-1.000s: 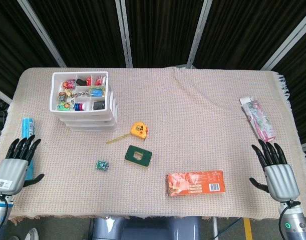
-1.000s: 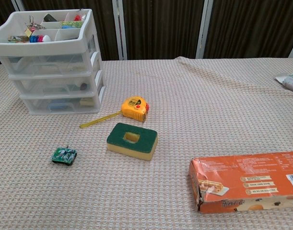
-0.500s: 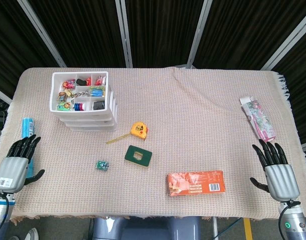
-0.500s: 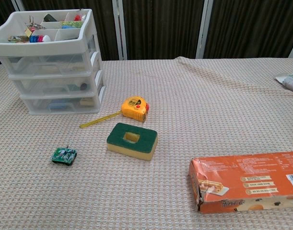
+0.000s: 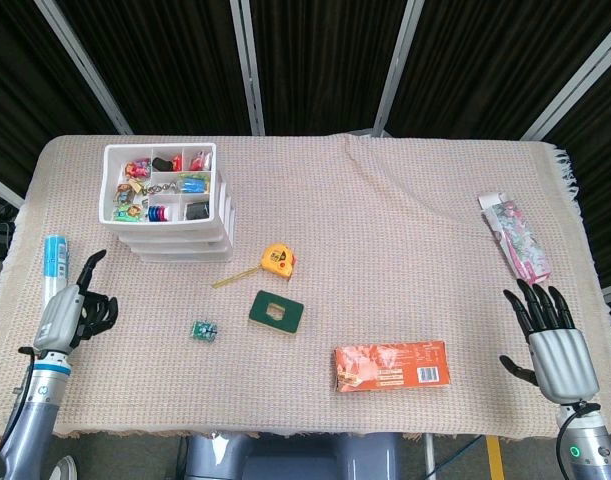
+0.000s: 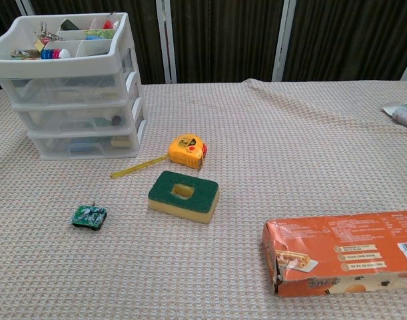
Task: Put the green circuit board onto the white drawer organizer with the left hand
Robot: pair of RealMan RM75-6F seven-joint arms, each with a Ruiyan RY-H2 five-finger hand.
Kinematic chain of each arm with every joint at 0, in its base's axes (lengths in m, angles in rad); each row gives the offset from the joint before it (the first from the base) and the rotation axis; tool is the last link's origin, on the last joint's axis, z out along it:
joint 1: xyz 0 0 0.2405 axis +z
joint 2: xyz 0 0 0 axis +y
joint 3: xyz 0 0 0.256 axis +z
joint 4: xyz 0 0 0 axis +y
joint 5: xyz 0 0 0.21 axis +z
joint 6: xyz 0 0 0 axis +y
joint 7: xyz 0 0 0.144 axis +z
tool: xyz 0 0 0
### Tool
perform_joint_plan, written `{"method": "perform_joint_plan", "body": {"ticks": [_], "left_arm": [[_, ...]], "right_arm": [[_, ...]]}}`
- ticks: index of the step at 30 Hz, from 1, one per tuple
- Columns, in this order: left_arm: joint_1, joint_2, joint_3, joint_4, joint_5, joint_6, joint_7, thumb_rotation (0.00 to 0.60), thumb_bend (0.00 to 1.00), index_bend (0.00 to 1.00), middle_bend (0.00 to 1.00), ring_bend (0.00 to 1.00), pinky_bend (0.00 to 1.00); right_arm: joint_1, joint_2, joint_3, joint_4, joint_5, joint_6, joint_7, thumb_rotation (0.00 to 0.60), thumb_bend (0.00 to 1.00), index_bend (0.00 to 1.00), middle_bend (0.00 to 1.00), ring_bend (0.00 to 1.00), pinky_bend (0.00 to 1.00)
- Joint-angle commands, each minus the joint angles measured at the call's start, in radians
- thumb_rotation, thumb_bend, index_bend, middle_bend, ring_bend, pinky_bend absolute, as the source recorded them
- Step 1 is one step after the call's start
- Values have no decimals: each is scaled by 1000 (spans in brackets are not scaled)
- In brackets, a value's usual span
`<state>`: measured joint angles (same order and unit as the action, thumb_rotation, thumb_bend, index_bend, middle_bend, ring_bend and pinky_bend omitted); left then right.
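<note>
Green circuit board [image 5: 204, 331] unmoved; left hand [image 5: 73, 311] turned, shifted inward

We cannot read the parts on the green circuit board [image 6: 89, 216]; it is too small. The orange box [image 6: 343, 251] runs off the chest view's right edge, as does the packet [image 6: 404, 113]. Neither hand shows in that view. The drawers' contents in the white drawer organizer [image 6: 70, 100] blur behind translucent fronts.

Yellow tape measure [image 5: 277, 260] – tape out, green-topped sponge [image 5: 276, 311], orange box [image 5: 391, 366], blue tube [image 5: 54, 257]
</note>
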<state>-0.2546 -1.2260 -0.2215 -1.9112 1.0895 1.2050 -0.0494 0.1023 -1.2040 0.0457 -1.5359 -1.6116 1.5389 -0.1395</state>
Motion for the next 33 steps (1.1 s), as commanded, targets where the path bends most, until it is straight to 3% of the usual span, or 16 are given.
{"method": "perform_joint_plan", "body": {"ticks": [1, 9, 16, 33], "left_arm": [[-76, 1, -77, -52, -181, -140, -87, 600, 578, 0, 898, 865, 666], [-151, -41, -119, 13, -327, -236, -122, 600, 579, 0, 899, 865, 666], [-207, -75, -124, 55, -388, -280, -99, 600, 577, 27, 904, 866, 666], [-288, -183, -143, 114, -454, -223, -60, 600, 587, 122, 925, 879, 667]], "right_arm": [[0, 0, 0, 0, 0, 0, 0, 600, 8, 95, 0, 0, 0], [2, 0, 1, 0, 2, -5, 1, 600, 9, 95, 0, 0, 0], [3, 0, 1, -1, 2, -8, 2, 600, 9, 96, 0, 0, 0], [4, 4, 0, -5, 6, -12, 11, 600, 9, 98, 0, 0, 0]]}}
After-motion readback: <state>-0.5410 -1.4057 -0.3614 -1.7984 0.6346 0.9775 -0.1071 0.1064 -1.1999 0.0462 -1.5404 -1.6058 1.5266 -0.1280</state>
